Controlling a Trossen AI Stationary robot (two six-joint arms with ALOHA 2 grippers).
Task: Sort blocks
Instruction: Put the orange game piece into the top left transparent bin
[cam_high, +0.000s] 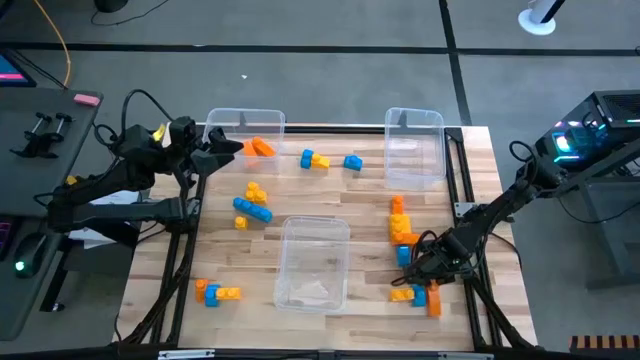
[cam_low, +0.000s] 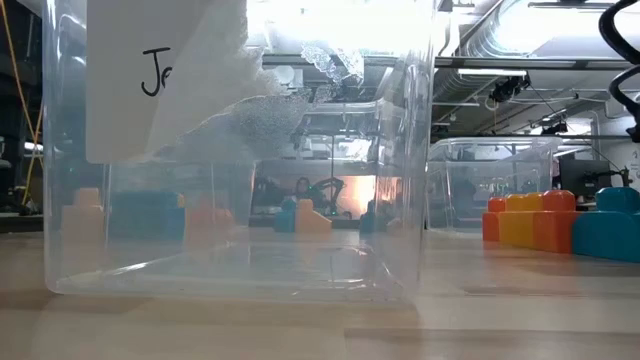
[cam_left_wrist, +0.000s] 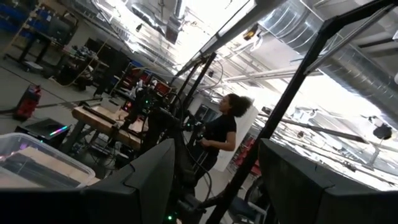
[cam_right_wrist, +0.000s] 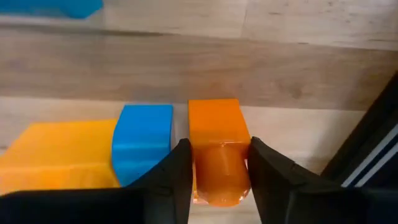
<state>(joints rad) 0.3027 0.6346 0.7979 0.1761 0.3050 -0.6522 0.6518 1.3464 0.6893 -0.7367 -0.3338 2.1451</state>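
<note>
Orange, yellow and blue blocks lie scattered on the wooden table (cam_high: 330, 200). At the near right, a yellow block (cam_right_wrist: 56, 155), a blue block (cam_right_wrist: 144, 140) and an orange block (cam_right_wrist: 214, 124) lie side by side. My right gripper (cam_high: 428, 285) points steeply down and is shut on the orange block (cam_high: 434, 302). My left gripper (cam_high: 225, 148) is raised over the far left corner, beside a clear bin (cam_high: 245, 122). It points up into the room, open, with nothing between its fingers (cam_left_wrist: 143, 180). My right gripper pinches the orange block between its two fingers (cam_right_wrist: 177, 174), one on each opposite side of its rounded stud end (cam_right_wrist: 221, 177). The fingers come from above, slanting steeply down. The block rests on the table against the blue block.
Three clear bins stand on the table: far left with two orange blocks (cam_high: 262, 147) in it, far right (cam_high: 415, 148), and near middle (cam_high: 313, 262). Block clusters lie at centre left (cam_high: 252, 202), far middle (cam_high: 315, 159), near left (cam_high: 217, 293) and right (cam_high: 400, 225). A person (cam_left_wrist: 221, 134) stands beyond the table.
</note>
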